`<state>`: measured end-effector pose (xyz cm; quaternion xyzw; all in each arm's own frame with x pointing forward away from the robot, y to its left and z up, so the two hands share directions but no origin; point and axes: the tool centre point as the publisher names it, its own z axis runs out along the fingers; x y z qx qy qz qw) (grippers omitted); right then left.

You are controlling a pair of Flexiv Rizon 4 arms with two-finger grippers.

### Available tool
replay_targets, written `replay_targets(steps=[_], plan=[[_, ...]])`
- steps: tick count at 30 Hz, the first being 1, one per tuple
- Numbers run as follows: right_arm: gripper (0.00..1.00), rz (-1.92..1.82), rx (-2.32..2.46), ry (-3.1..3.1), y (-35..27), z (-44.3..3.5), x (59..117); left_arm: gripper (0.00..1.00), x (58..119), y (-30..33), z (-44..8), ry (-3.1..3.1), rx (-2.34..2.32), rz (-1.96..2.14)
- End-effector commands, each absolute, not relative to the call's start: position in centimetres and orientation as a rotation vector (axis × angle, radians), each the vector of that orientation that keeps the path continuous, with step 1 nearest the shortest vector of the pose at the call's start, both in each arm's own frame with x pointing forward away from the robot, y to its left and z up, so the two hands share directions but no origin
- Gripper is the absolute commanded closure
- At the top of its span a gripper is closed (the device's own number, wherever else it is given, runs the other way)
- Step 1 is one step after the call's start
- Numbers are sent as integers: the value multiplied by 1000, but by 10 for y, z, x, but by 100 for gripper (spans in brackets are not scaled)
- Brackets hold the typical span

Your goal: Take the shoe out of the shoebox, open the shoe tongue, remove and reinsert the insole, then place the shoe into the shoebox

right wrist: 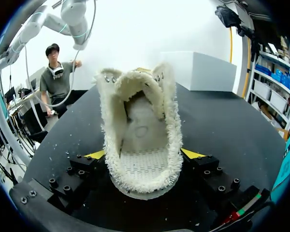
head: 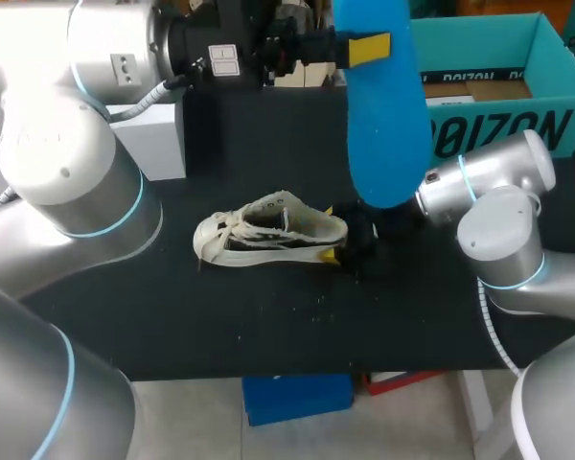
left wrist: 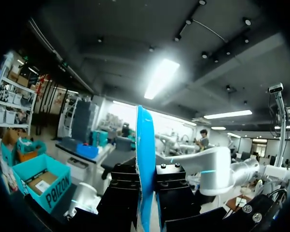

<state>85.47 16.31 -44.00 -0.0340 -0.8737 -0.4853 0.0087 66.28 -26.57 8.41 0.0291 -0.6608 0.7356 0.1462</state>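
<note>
Black tabletop (head: pixel 268 326), seen from above. Three things lie directly on it. (a) A white shoe (head: pixel 268 230) with a dark side panel lies near the middle, toe toward the left arm's side, heel toward the right arm's side, laces loose at the toe end. (b) A teal shoebox (head: pixel 546 57), open at the top, stands at the far right corner, well apart from the shoe. (c) A white box (head: pixel 158 139) stands at the far left. Small pale specks (head: pixel 316 299) are scattered over the surface in front of the shoe.
</note>
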Motion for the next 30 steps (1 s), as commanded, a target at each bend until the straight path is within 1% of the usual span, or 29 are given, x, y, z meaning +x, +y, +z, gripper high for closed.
replay_targets(steps=[1, 27, 28, 29, 30], plan=[[100, -1513, -107, -2730, 164, -443, 855, 100, 662, -265, 85, -1941, 82, 2093], [100, -1513, -107, -2730, 164, -443, 855, 100, 652, -259, 88, -1969, 51, 2065], [92, -1513, -107, -2730, 164, -443, 855, 100, 652, -259, 88, -1969, 51, 2065], [74, -1515, -102, -2728, 162, -442, 855, 100, 652, -259, 88, -1969, 51, 2065], [51, -1511, -101, -2730, 160, -440, 856, 100, 652, -259, 88, -1969, 51, 2065]])
